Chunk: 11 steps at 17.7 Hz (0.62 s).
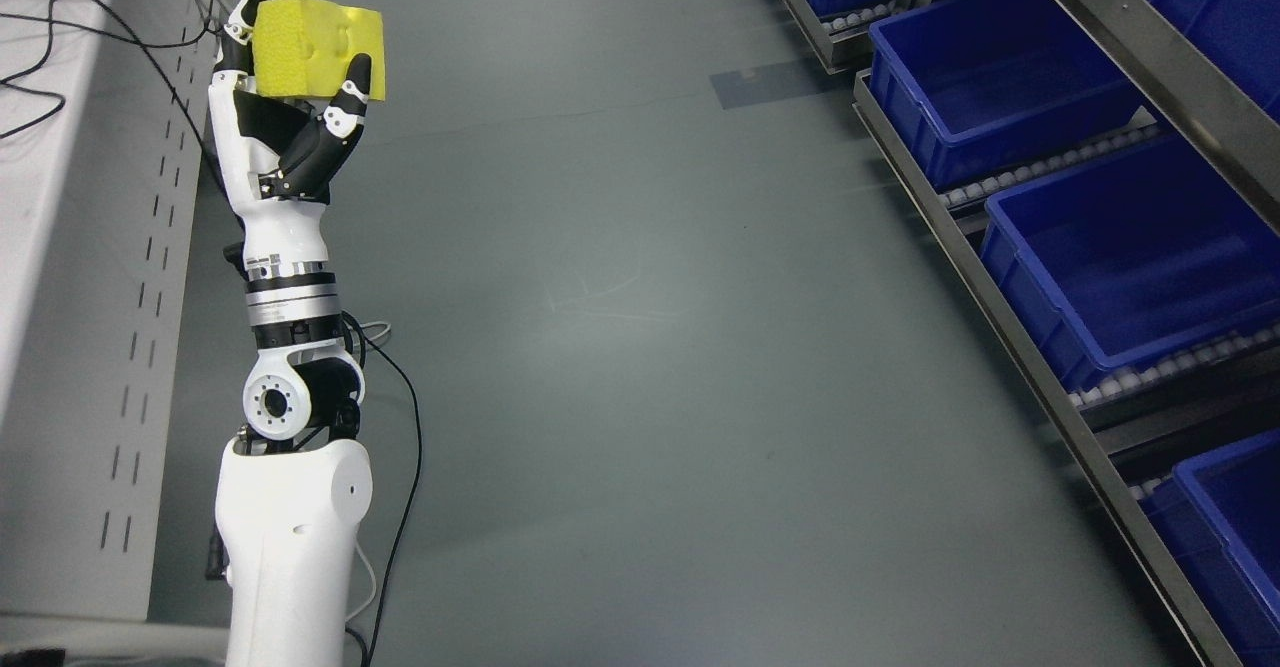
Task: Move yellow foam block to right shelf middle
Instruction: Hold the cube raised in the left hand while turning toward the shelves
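A yellow foam block [318, 49] is held up high at the upper left of the head view. My left hand [296, 59] is shut on it, with black fingertips [356, 77] curled over its front edge and others behind its top left corner. The white left arm rises from the bottom edge, next to the white table on the left. The right shelf [1020, 347], a metal rack with blue bins, runs along the right side, far from the block. The right arm does not show.
Several blue bins [1130, 267] sit on roller tracks in the rack. A white table [40, 177] with black cables [120, 27] and a perforated grey side panel stands at the left. Grey floor [650, 347] lies between them.
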### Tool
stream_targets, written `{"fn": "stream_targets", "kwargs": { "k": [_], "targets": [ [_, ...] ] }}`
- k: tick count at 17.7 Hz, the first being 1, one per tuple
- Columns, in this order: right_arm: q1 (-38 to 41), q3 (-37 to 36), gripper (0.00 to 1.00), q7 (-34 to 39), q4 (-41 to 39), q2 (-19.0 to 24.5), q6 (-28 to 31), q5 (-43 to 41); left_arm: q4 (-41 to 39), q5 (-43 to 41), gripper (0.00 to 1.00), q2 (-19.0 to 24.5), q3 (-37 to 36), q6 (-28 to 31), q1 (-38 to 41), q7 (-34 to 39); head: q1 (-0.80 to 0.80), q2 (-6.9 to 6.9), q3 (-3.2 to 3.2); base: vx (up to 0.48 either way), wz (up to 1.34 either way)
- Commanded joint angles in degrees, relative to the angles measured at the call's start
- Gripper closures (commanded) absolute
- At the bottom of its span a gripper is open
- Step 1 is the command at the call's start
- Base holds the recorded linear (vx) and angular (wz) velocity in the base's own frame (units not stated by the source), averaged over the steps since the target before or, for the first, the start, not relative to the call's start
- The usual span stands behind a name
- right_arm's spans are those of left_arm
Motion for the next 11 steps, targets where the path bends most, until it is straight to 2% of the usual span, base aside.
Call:
{"fn": "stream_targets", "kwargs": {
  "k": [1, 11],
  "targets": [
    [-0.09, 0.00, 0.00, -0.02, -1.00, -1.00, 0.04, -0.01, -0.11, 0.00, 0.67, 1.00, -0.06, -0.02, -0.31, -0.04, 0.00, 0.00, 0.00, 0.306, -0.19],
    [-0.09, 0.00, 0.00, -0.02, -1.00, -1.00, 0.04, -0.01, -0.46, 0.00, 0.67, 1.00, -0.06, 0.16, -0.58, -0.48, 0.00, 0.00, 0.00, 0.302, -0.27]
  ]
}}
